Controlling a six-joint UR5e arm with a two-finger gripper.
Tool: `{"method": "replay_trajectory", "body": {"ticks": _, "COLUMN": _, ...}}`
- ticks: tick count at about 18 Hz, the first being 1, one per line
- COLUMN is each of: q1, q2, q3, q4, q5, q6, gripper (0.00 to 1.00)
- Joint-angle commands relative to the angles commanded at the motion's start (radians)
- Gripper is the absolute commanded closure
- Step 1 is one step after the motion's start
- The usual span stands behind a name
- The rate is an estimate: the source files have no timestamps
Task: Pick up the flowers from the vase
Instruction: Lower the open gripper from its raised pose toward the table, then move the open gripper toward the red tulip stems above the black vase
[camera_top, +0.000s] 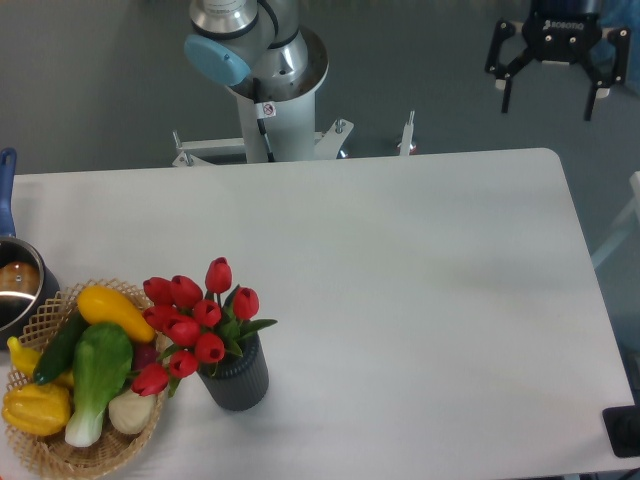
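The flowers (196, 320), a bunch of red tulips with green leaves, stand in the vase (236, 378), a short dark ribbed cylinder near the table's front left. My gripper (547, 102) hangs open at the top right, beyond the table's far right corner, far from the flowers. Nothing is between its black fingers (505, 93).
A wicker basket (88, 455) of yellow and green produce sits right beside the vase on its left. A metal pot (20, 282) with a blue handle is at the left edge. The robot's base (268, 90) stands behind the table's far edge. A dark object (623, 432) lies at the front right corner.
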Motion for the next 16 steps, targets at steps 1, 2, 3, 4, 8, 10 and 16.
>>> {"method": "replay_trajectory", "body": {"ticks": 1, "q1": 0.0, "q2": 0.002, "q3": -0.006, "q4": 0.003, "q5": 0.0, "q6": -0.003, "gripper": 0.0}}
{"method": "replay_trajectory", "body": {"ticks": 2, "q1": 0.0, "q2": 0.002, "q3": -0.006, "q4": 0.002, "q5": -0.002, "q6": -0.003, "gripper": 0.0}}
{"method": "replay_trajectory", "body": {"ticks": 3, "q1": 0.0, "q2": 0.002, "q3": -0.006, "q4": 0.002, "q5": -0.006, "q6": -0.008, "gripper": 0.0}}
{"method": "replay_trajectory", "body": {"ticks": 4, "q1": -0.003, "q2": 0.0, "q3": -0.009, "q4": 0.0, "q5": -0.009, "q6": -0.018, "gripper": 0.0}}
{"method": "replay_trajectory", "body": {"ticks": 8, "q1": -0.061, "q2": -0.002, "q3": -0.044, "q4": 0.003, "q5": -0.038, "q6": -0.168, "gripper": 0.0}}
{"method": "replay_trajectory", "body": {"ticks": 10, "q1": -0.09, "q2": 0.0, "q3": -0.06, "q4": 0.009, "q5": -0.034, "q6": -0.198, "gripper": 0.0}}
{"method": "replay_trajectory", "body": {"ticks": 16, "q1": -0.172, "q2": -0.023, "q3": -0.086, "q4": 0.035, "q5": -0.175, "q6": -0.192, "gripper": 0.0}}
